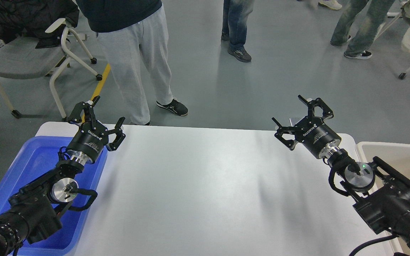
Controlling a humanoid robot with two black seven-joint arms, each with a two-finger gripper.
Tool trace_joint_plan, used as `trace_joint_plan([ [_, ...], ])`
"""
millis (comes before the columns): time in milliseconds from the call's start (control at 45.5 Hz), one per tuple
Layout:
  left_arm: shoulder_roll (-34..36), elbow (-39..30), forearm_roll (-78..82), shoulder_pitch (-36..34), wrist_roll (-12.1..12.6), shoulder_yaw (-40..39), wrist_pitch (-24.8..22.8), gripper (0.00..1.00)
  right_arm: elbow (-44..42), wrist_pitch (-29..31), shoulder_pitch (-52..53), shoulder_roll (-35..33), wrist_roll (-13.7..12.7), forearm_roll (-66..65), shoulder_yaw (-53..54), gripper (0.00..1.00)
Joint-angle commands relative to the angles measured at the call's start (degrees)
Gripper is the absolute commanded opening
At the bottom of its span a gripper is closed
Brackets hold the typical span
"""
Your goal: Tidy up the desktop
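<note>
Grey flooring fills the background, where several standing people and a grey chair on castors occupy the area beyond the far edge of the work surface. Directly below the head camera, the white desk spans the centre of the view, smooth and slightly glossy. A blue tray sits at its left side and a beige bin at its right. The left pincer hangs above the tray's far corner, fingers apart. The right pincer hangs above the desk's far right corner, fingers likewise apart, holding nothing.
</note>
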Motion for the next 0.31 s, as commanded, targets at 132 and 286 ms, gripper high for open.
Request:
trace_joint_plan([
  [132, 0.01, 0.0, 0.0, 0.0, 0.0, 0.0, 0.0, 1.0, -4.37, 0.14, -0.68, 1.74, 0.02, 0.01, 0.02, 1.0],
  [286, 0.01, 0.0, 0.0, 0.0, 0.0, 0.0, 0.0, 1.0, -4.37, 0.23, -0.77, 1.48, 0.02, -0.08, -0.07, 1.0],
])
